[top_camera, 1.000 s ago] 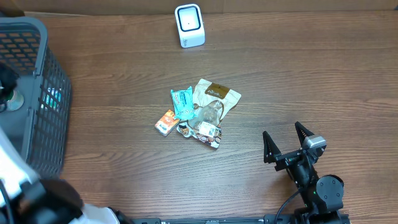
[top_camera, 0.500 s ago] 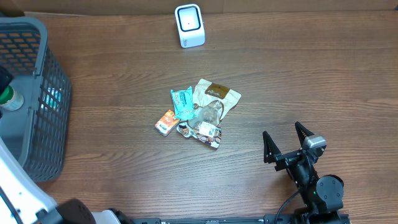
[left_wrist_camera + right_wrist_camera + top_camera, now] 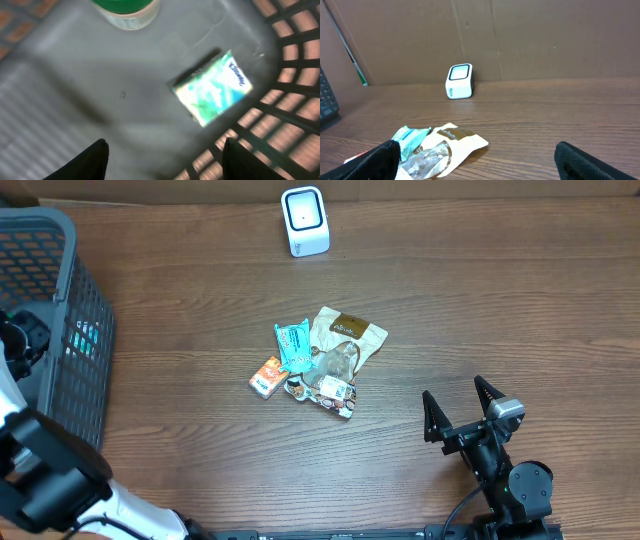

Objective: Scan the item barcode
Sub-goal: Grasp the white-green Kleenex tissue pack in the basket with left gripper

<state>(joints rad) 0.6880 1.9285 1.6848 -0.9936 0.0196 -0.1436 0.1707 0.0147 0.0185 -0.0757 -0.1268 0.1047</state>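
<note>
My left gripper hangs released, empty, inside the grey plastic lattice basket. A glossy rectangular tissue pack lies flat just above its jaws, with a green-capped bottle at the top edge. At lower right, my right gripper gapes wide.

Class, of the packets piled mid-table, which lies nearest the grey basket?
The small orange packet, at the pile's left edge. The teal packet and the beige pouch with a brown band lie farther right.
</note>
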